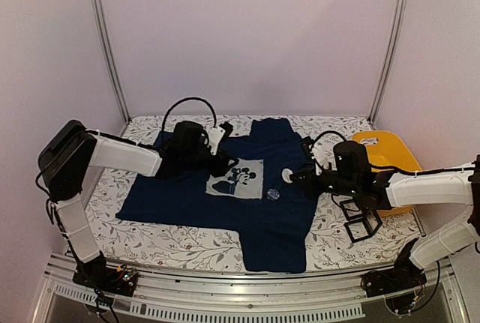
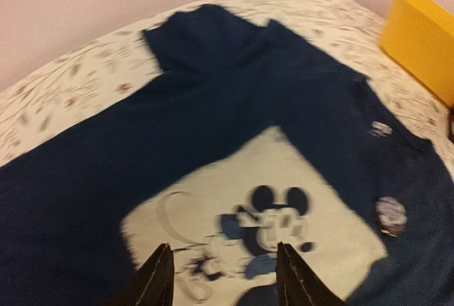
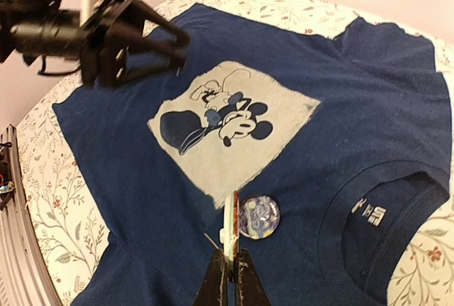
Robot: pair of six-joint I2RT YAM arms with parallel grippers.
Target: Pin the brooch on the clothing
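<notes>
The navy T-shirt (image 1: pixel 225 203) lies flat on the table, with its pale mouse print (image 1: pixel 238 178) on the chest. It also shows in the left wrist view (image 2: pixel 213 93) and the right wrist view (image 3: pixel 340 107). My right gripper (image 3: pixel 231 258) is shut on a thin round brooch (image 3: pixel 230 224), held edge-on just above the shirt; a fine pin wire sticks out on its left. A second round, blue-patterned badge (image 3: pixel 258 216) lies on the shirt beside it, near the collar. My left gripper (image 2: pixel 223 277) is open and empty over the print.
A yellow container (image 1: pixel 386 154) stands at the right edge of the flower-patterned tablecloth (image 1: pixel 172 244). A small black wire frame (image 1: pixel 361 222) sits under my right arm. Metal posts rise at the back corners.
</notes>
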